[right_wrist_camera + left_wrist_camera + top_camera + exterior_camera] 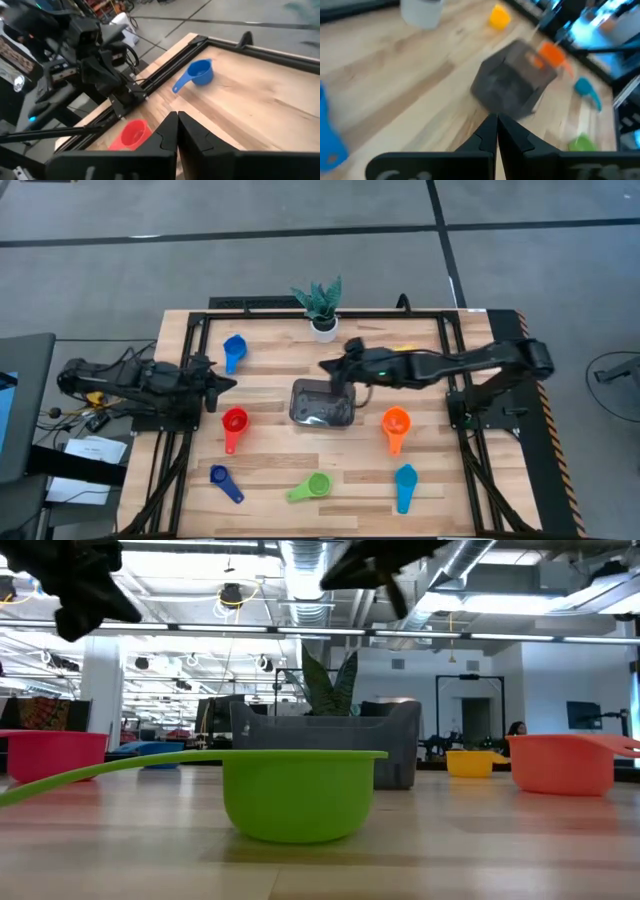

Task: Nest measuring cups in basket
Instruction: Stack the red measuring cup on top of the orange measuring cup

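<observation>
The table (270,470) was pale planked wood, smooth and matt. The green cup (296,792) looked like glossy plastic, and the dark basket (322,404) showed a shiny rim.

— Where do we find the basket (322,404)?

— At the surface's (270,470) middle, with the plant (321,308) behind it at the far edge.

— And the measuring cups (234,423)?

— We count one toward the far-left corner, one just left of the basket, one to its right, one toward the far right under the right arm, and three along the near edge.

— The grippers?

— The right gripper (328,365) sits over the basket's far side; the left gripper (226,385) at the left edge.
</observation>
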